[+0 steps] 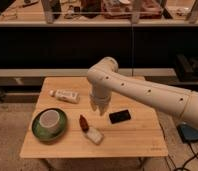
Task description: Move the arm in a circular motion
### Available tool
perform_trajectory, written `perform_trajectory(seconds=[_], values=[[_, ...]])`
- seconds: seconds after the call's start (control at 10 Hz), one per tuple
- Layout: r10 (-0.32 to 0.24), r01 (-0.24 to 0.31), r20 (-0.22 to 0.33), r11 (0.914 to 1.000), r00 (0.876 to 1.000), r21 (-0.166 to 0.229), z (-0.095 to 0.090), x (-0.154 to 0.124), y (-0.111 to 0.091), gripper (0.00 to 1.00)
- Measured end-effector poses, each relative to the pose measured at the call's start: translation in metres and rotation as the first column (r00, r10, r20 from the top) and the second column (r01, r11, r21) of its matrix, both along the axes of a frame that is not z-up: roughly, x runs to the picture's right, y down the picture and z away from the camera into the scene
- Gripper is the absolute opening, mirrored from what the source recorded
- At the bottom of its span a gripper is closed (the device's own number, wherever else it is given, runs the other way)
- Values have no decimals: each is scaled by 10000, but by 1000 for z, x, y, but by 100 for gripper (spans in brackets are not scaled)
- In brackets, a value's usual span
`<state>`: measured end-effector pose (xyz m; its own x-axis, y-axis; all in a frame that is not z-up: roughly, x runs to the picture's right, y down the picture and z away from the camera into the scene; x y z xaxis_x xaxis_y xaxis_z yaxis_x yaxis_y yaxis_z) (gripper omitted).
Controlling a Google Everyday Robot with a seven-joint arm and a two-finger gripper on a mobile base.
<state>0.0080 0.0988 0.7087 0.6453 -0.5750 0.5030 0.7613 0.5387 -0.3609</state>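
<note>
White and short, the hand [99, 106] hangs at the end of the arm [147, 92] and points straight down at the wooden surface [142, 142]. I cannot tell how far open the hand is, but I see nothing in it. Just beside the hand, to the right in the picture and a bit nearer to us, lies a flat black thing [120, 116]. Near the hand on the other side, a bit lower in the picture, stands a small red thing [84, 121], and a small white block [94, 135] lies just past that. A white bottle [66, 95] lies on its side to the left of the hand, a bit farther back. Farthest from the hand, at the left, is a green plate [36, 131] with a white cup [49, 119] on it. The arm itself is over the middle of the surface. It comes in from the right edge of the picture as one long fat tube, climbs up and to the left to a round elbow [108, 67] right above the hand, and then turns down. So its long line goes from low right to high left, and its tip points down. I think the arm is heavy and hard and bends only at its joints. It looks smooth, too. Nothing has to be picked up for this job. The arm only has to swing itself round, so there is no spot to grab. I think a wide, low circle could knock the black thing or the red thing, since both are close to the hand.
</note>
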Motion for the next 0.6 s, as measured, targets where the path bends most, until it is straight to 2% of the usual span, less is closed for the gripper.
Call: perform_trajectory(seconds=[0.1, 0.3, 0.4, 0.6], values=[[228, -225, -226, 9997, 9995, 136, -6, 4, -1, 41], [823, -823, -132, 9966, 9965, 26, -14, 5, -8, 41], [575, -575, -46, 9983, 9983, -33, -8, 17, -12, 41], [120, -121, 162, 9999, 9998, 40, -1, 16, -11, 41]])
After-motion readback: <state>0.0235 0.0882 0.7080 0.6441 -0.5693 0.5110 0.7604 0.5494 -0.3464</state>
